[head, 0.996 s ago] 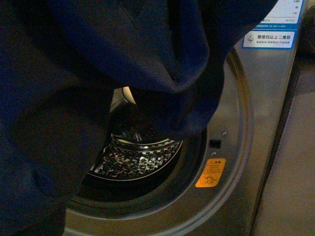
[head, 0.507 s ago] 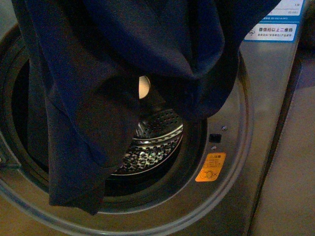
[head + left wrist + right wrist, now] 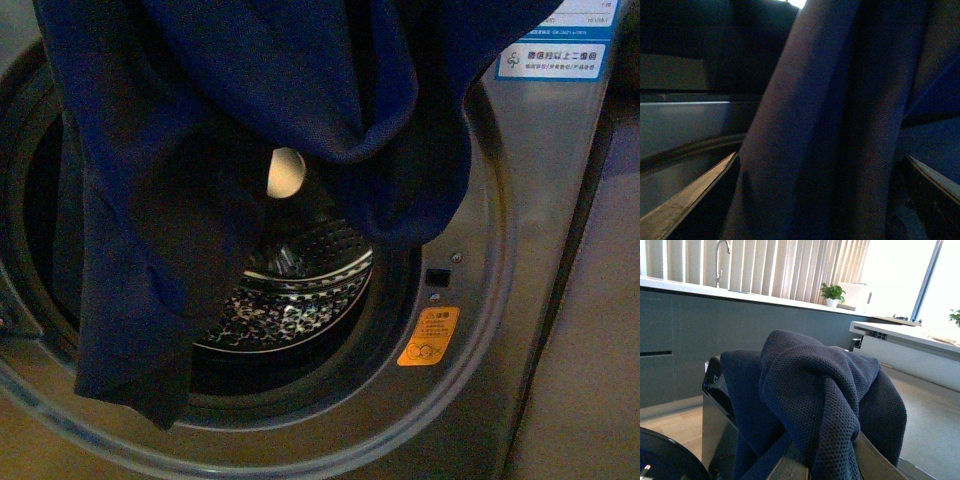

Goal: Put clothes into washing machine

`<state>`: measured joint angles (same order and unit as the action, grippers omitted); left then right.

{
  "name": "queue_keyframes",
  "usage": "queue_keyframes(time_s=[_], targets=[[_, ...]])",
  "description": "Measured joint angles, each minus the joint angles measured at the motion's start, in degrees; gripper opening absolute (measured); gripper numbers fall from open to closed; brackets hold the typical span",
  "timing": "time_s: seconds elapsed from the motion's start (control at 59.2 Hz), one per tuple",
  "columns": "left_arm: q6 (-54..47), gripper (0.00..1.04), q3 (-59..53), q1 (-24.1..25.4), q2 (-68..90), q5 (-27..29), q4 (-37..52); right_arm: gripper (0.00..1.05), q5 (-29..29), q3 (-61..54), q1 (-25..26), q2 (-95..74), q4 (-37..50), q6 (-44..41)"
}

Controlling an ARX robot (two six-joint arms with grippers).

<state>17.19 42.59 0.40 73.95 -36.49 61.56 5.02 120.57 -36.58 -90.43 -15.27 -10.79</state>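
The clothes (image 3: 250, 110), a dark navy garment, hang from above in front of the washing machine (image 3: 530, 200), covering the upper and left part of its round porthole. The steel drum (image 3: 300, 300) shows below the hanging fabric. My right gripper (image 3: 822, 467) is shut on the clothes (image 3: 810, 390), which bunch up between its fingers and drape over it. My left gripper (image 3: 822, 200) is open, and a fold of the clothes (image 3: 825, 125) hangs between its spread fingers (image 3: 690, 195). Neither gripper shows in the front view.
An orange warning sticker (image 3: 428, 337) sits on the door ring at the lower right, and a blue-white label (image 3: 552, 62) at the upper right. The right wrist view shows a counter with a tap (image 3: 722, 260), a potted plant (image 3: 832, 292) and floor.
The clothes have moved to the right and up, away from the camera, baring the left rim of the porthole. More of the drum shows than a second ago.
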Motion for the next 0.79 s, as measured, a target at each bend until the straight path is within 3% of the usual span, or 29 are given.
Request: queue_keyframes(time_s=[0.203, 0.49, 0.794], targets=[[1.0, 0.98, 3.7, 0.5, 3.7, 1.1, 1.5, 0.06, 0.0, 0.0, 0.0, 0.0, 0.0, 0.0], [13.9, 0.98, 2.6, -1.8, 4.7, -14.6, 15.1, 0.06, 0.0, 0.0, 0.0, 0.0, 0.0, 0.0], [17.0, 0.98, 2.3, -2.5, 4.7, -15.6, 18.3, 0.06, 0.0, 0.0, 0.0, 0.0, 0.0, 0.0]])
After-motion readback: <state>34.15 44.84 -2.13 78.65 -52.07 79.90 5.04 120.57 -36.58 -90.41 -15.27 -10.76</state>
